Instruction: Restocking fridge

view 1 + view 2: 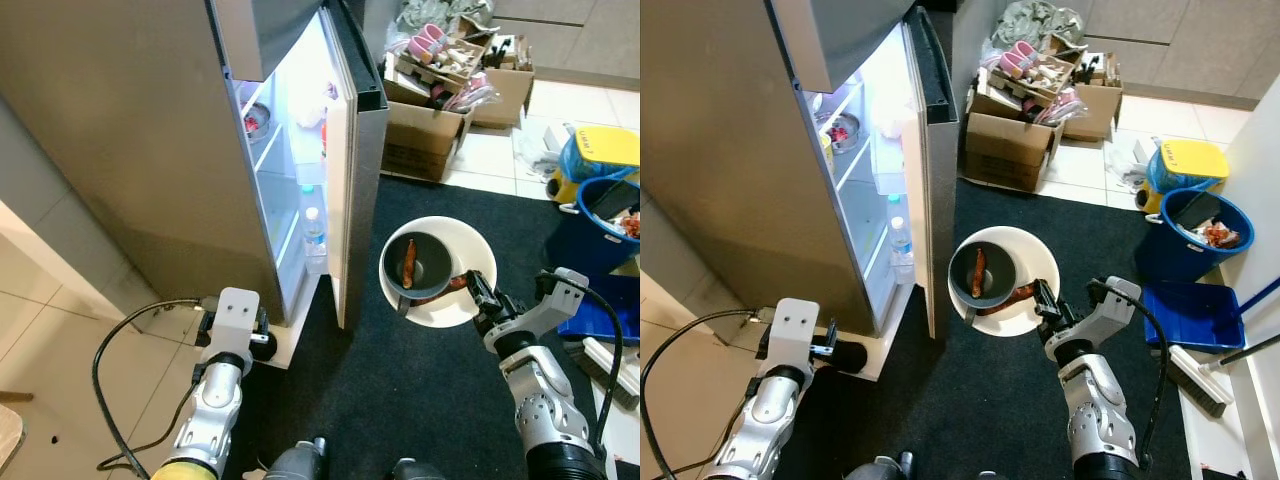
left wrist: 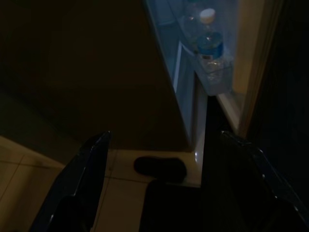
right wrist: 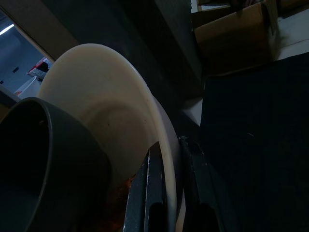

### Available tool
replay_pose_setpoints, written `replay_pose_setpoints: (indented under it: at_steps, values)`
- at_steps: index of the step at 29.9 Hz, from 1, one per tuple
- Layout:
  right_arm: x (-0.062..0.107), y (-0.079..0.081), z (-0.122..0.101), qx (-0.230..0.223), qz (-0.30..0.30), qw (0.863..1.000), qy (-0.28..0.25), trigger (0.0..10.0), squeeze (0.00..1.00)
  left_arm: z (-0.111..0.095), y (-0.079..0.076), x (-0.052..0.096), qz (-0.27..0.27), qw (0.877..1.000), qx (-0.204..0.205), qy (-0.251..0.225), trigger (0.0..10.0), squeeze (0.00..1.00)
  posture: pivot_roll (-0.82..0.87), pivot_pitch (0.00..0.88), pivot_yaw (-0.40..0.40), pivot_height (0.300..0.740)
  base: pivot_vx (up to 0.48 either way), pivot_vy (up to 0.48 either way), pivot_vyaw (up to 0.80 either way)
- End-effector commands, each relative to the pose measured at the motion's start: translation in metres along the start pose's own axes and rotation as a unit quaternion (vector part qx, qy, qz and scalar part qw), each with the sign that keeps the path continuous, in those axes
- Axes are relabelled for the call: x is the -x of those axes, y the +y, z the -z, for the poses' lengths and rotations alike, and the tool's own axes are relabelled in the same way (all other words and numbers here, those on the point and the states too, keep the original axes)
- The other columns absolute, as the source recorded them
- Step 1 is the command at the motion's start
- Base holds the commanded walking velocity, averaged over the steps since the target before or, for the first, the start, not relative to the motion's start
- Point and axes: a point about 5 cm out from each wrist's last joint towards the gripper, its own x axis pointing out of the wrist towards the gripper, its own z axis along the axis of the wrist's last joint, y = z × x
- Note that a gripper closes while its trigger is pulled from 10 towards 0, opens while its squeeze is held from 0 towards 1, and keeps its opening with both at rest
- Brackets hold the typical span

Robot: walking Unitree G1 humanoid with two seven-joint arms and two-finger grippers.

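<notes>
Right hand (image 1: 478, 293) clamps the rim of a white plate (image 3: 120, 111) carrying a grey bowl (image 1: 418, 265), beside the open fridge (image 1: 300, 150); left hand (image 2: 164, 193), fingers spread, faces a door-shelf water bottle (image 2: 210, 46).

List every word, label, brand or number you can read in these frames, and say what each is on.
None can be read.
Yellow lid by the blue bucket: dark print, too small to read.
Water bottle in the fridge door: blue label, too dark and blurred.
Cardboard boxes: no legible print.
</notes>
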Motion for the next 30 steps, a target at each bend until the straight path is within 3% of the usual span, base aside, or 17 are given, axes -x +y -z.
replay_pose_setpoints:
  at_steps: [1, 30]
  values:
    - [0.0023, -0.0039, 0.0029, 0.001, 0.007, 1.0, 0.0, 10.0, 0.0, 0.0016, -0.0101, 0.0009, 0.021, 1.0, -0.007, 0.001, 10.0, 0.0, -0.06, 0.114, -0.026, 0.74, 0.0, 0.0, 0.0]
    - [0.0027, -0.0049, 0.0046, 0.001, 0.005, 1.0, 0.005, 10.0, 0.0, 0.0005, -0.0156, 0.0011, 0.034, 0.999, -0.014, -0.007, 10.0, 0.0, -0.06, 0.116, -0.026, 0.74, 0.35, 0.0, 0.0]
